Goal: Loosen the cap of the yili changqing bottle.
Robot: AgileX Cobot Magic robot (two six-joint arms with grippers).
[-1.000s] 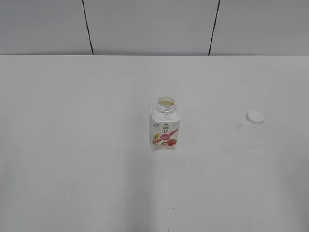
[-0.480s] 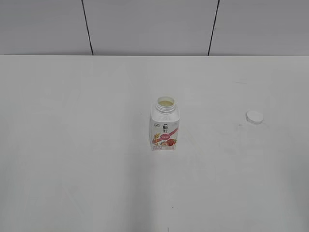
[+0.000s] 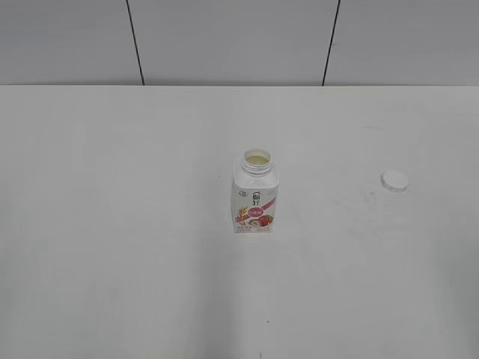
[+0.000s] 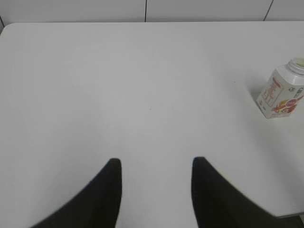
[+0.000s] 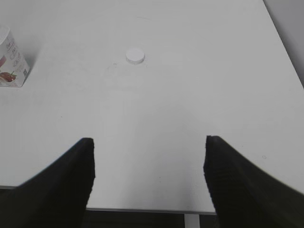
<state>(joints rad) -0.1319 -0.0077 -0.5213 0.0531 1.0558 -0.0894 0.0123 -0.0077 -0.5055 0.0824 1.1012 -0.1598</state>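
The yili changqing bottle stands upright mid-table, white with a pink-red strawberry label, its neck open with no cap on it. It also shows in the left wrist view and at the left edge of the right wrist view. The white cap lies flat on the table to the bottle's right, also in the right wrist view. My left gripper is open and empty, well short of the bottle. My right gripper is open wide and empty, near the table's front edge. Neither gripper shows in the exterior view.
The white table carries only the bottle and cap. A grey panelled wall stands behind it. The table's front edge shows between the right fingers.
The bottle and the cap have not moved in the exterior view; no arm is in that view at any time.
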